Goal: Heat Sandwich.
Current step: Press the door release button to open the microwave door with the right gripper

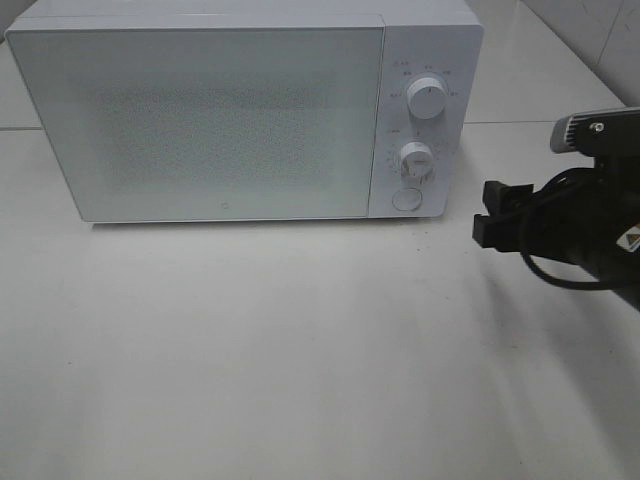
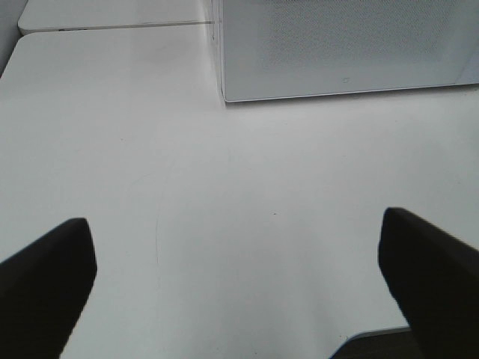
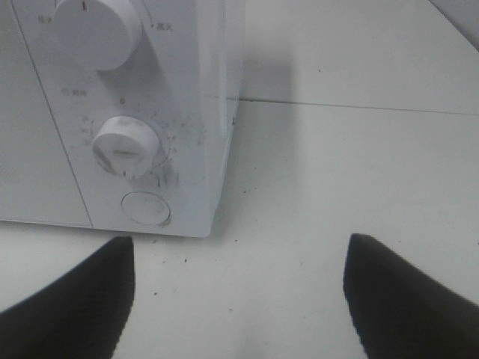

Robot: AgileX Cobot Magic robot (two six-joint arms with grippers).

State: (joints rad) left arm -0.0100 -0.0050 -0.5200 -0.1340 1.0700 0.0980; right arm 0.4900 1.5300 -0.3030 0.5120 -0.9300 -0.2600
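Right hand (image 1: 488,212) hovers open-fingered and empty beside the shut microwave (image 1: 230,120), left hand (image 2: 236,277) likewise spread above the table (image 2: 224,187), the sandwich in no view; a careless reach for the round button (image 1: 406,198) could turn the lower knob (image 1: 416,160) just above it instead

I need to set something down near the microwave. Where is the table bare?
Bare: the whole table in front of the microwave, door to near edge, and the stretch left of it. Crowded only at right, where the right claw hangs.
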